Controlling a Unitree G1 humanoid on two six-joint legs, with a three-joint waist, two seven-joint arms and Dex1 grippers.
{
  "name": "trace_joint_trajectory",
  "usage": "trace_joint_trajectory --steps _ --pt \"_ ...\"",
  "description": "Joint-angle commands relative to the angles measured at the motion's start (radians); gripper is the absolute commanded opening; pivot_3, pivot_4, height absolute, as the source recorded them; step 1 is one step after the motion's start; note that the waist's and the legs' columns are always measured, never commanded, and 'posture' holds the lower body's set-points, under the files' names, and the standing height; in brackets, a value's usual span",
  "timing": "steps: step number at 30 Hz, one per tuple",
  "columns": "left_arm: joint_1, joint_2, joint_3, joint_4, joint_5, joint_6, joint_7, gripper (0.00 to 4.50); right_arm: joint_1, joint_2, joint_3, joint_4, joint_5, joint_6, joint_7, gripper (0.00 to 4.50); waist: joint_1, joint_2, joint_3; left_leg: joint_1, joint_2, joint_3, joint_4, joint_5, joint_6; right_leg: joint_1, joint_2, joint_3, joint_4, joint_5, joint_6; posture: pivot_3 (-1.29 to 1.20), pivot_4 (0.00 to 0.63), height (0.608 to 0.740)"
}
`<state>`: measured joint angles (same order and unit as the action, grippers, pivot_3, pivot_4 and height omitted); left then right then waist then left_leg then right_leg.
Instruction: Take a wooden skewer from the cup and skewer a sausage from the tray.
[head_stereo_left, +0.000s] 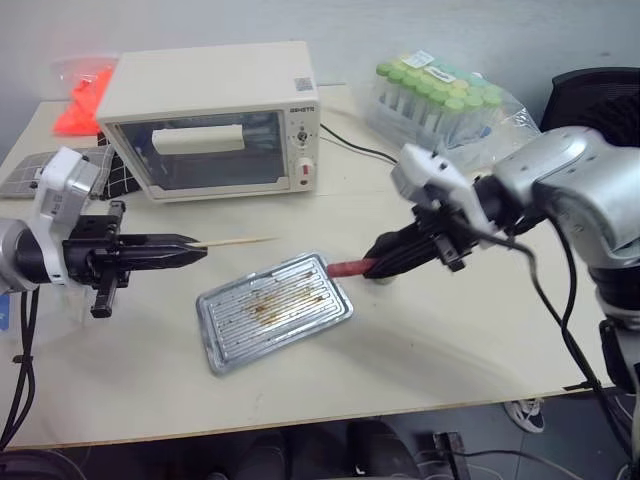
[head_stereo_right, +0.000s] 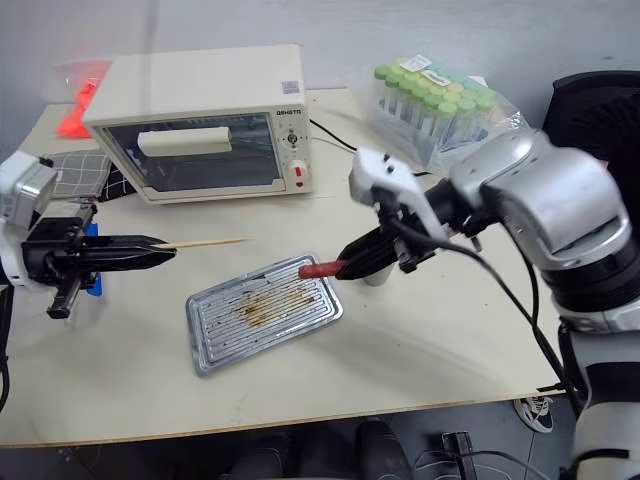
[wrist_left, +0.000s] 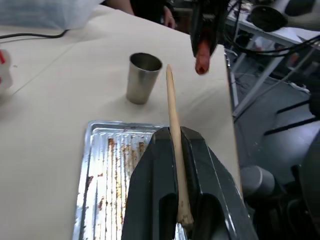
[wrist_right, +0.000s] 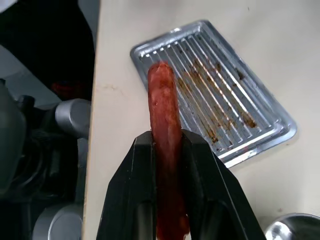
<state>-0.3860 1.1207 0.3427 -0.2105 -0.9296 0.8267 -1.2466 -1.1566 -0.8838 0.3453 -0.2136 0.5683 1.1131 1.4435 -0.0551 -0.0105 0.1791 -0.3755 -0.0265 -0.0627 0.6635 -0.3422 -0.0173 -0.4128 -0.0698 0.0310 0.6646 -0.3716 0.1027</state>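
Lab/test bench: green-capped tubes (head_stereo_left: 437, 92), toaster oven (head_stereo_left: 215, 120), cables on table (head_stereo_left: 420, 350).

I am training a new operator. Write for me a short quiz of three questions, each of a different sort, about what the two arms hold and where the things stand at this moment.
1. True or false: the left gripper holds the wooden skewer level, with its free end pointing toward the sausage.
2. What lies on the tray now? A) one sausage B) a skewer C) only brown grease marks
3. Fill in: the right gripper has its jaws shut on the ____.

Key
1. True.
2. C. The sausage is held up at the tray's far corner, in front of the cup.
3. Sausage.
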Motion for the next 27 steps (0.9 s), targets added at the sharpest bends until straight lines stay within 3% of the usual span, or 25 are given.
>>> trace_joint_trajectory --steps 1,9,27 --pt "-0.022 0.027 -0.020 -0.057 -0.022 -0.003 -0.068 0.00 -0.037 -0.016 -0.027 0.009 0.029 0.026 0.019 0.38 0.000 0.000 0.000 0.000 0.000 0.000 0.000 0.000 0.000 0.000 0.000 0.000 0.000 0.000 0.000 0.00 0.150 0.740" --pt "-0.131 -0.037 -0.083 -0.081 -0.037 0.018 -0.024 0.00 -0.031 -0.014 -0.058 -0.016 0.072 0.077 -0.019 0.38 0.006 0.000 0.000 -0.001 0.000 0.000 0.001 0.000 0.000 0.000 0.000 0.000 0.001 0.000 0.000 0.00 0.150 0.740" --pt "-0.178 -0.059 -0.129 -0.026 0.016 -0.003 -0.032 0.00 -0.038 -0.004 -0.107 -0.037 0.161 0.132 -0.090 0.38 0.006 0.000 0.000 -0.001 -0.001 0.000 0.002 0.000 0.000 -0.001 0.000 0.000 0.003 0.000 0.000 0.00 0.150 0.740"
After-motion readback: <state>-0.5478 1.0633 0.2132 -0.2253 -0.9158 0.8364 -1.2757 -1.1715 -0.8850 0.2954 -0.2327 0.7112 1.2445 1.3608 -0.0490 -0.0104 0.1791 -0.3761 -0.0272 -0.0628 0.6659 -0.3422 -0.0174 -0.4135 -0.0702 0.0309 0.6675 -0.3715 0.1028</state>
